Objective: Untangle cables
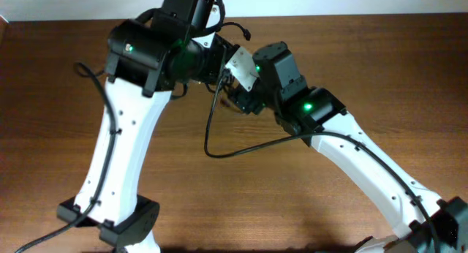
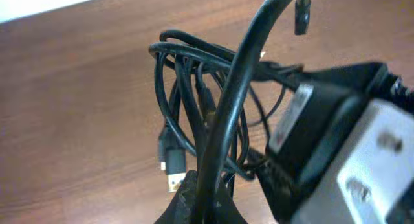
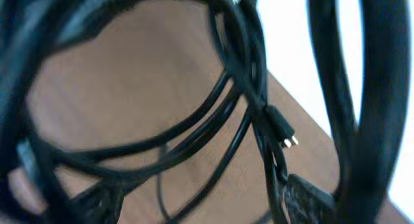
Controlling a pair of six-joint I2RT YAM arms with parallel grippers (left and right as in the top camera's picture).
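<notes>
From above, your counter (image 1: 58, 99) is brown wood, with a pale strip along its far edge at 12 o'clock. The left arm (image 1: 124, 129) and right arm (image 1: 365, 158) meet just above centre. The cables (image 1: 208, 136) are knotted between the wrists, and one loop trails toward 6 o'clock across the wood and reaches the right arm at 3 o'clock. Bare wood stretches to 3 and 9 o'clock, while the arms crowd the middle.

In the left wrist view, the left pincer (image 2: 200, 201) sits at 6 o'clock, pressed together on the raised cable (image 2: 239, 75). That cable arcs up to 1 o'clock and ends in a small plug tip (image 2: 301, 17). The other cables hang in tangled loops at centre, with a gold-tipped plug (image 2: 172, 164) at 7 o'clock. The right arm's black and white wrist fills 4 o'clock, just beside the tangle. Bare wood lies at 9 o'clock and the pale edge at 11.

The right wrist view is blurred. The right pincer (image 3: 202, 199) is spread, with one finger at 7 o'clock and one at 5. Cable loops pass between them, and you cannot tell whether either finger touches them. A pinned plug (image 3: 284, 134) hangs at 4 o'clock. The counter's edge cuts across at 2 o'clock, with white beyond it.
</notes>
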